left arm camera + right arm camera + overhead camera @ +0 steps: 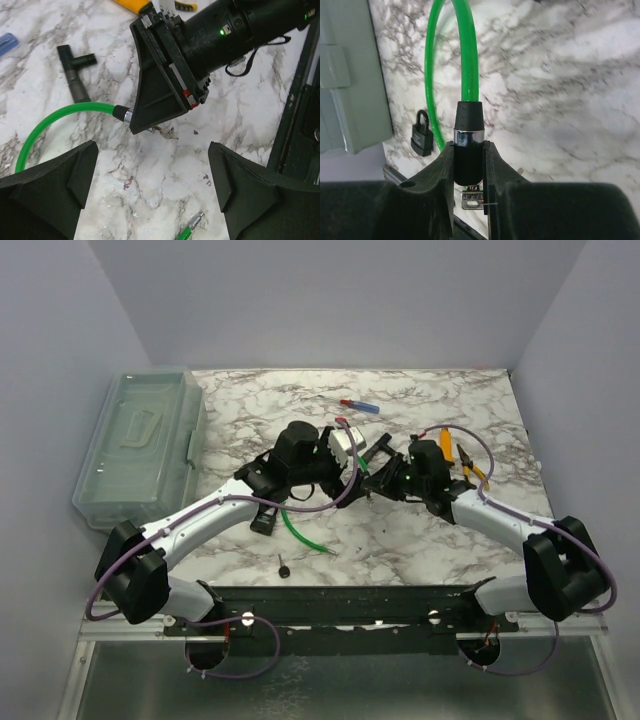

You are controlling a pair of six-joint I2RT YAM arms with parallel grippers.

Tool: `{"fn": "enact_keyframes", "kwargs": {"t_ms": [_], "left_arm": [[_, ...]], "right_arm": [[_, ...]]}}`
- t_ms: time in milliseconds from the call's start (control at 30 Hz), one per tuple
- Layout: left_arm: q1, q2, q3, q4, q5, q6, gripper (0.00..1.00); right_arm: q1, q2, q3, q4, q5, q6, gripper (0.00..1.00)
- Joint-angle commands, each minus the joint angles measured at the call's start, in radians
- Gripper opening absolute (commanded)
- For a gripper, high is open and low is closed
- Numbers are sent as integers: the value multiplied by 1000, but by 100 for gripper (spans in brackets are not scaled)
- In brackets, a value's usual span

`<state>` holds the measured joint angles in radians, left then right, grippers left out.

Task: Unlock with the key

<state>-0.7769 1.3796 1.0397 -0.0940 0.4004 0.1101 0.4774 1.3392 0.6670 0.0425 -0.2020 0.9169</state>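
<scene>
My right gripper (469, 165) is shut on the black lock barrel (468, 150) of a green cable lock (468, 60). A small silver key (472, 197) sticks out of the barrel's near end. In the left wrist view the key (167, 132) pokes out below the right gripper's fingers (160, 80), well above the marble. My left gripper (152, 185) is open and empty, facing the key from a short way off. The cable's loose metal-tipped end (192, 225) lies on the table, well below its fingers. In the top view both grippers meet mid-table, left (350, 455) and right (380, 478).
A black padlock (421, 137) lies beside the cable; it also shows in the top view (265, 521). A clear plastic box (140, 445) stands at the left. A blue-and-red screwdriver (360, 406), yellow pliers (460, 455), a black T-shaped tool (75, 62) and a small black piece (284, 565) lie around.
</scene>
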Motion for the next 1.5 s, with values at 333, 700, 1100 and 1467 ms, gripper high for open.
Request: {"fn": "enact_keyframes", "kwargs": {"t_ms": [333,700,1100,1467], "left_arm": [[85,21,104,-33,-208,-202,93],[98,25,109,-35,-326,-212,90],[128,41,112,-29,-422,-251,88],[127,51,108,-29,-455,-240,86]], "right_arm": [[-7,427,544,43,117,-64,0],[-26,602,671,69,30,24,0],[3,522,301,249,-32,80,0],[4,541,373,177,-54,33,24]]}}
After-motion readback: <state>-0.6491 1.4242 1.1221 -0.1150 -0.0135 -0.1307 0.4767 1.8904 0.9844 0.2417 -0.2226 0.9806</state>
